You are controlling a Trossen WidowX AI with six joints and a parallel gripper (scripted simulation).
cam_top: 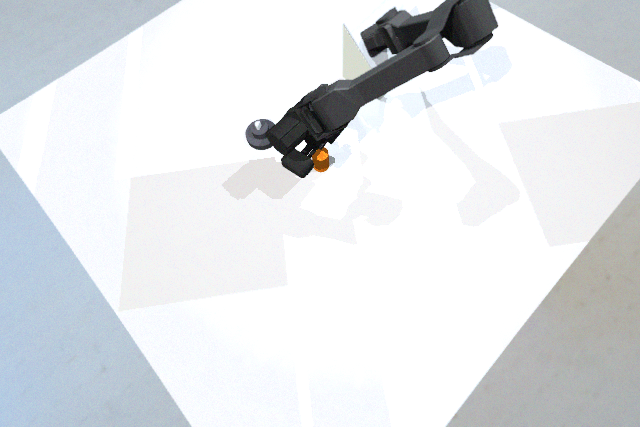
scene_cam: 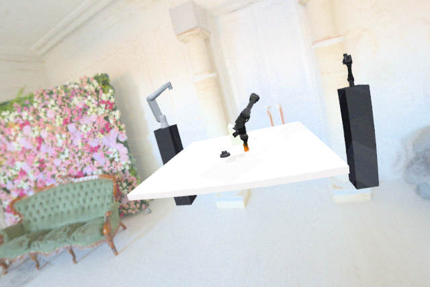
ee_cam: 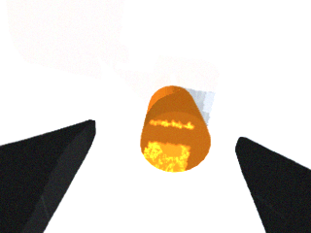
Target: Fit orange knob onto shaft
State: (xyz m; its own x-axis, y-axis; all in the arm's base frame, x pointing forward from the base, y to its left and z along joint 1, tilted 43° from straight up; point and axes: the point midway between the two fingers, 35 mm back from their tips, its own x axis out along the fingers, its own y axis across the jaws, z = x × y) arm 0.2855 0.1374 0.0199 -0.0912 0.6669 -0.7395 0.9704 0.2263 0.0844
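The orange knob [cam_top: 321, 159] [scene_cam: 246, 148] [ee_cam: 175, 131] stands upright on the white table [cam_top: 206, 308], free between my fingers. My gripper [cam_top: 314, 156] [scene_cam: 244, 143] [ee_cam: 166, 135] is open wide, with a dark finger on each side of the knob and a clear gap to each. The round dark pedestal [cam_top: 256, 134] [scene_cam: 224, 154] with the silver shaft [cam_top: 260, 126] stands bare a short way to the left of the gripper in the top view. The knob's hole is hidden underneath it.
The arm reaches in from its base [cam_top: 392, 32] at the far side of the table. A thin pale panel [cam_top: 351, 58] stands beside the base. Two black pillars [scene_cam: 357, 136] [scene_cam: 170, 144] flank the table.
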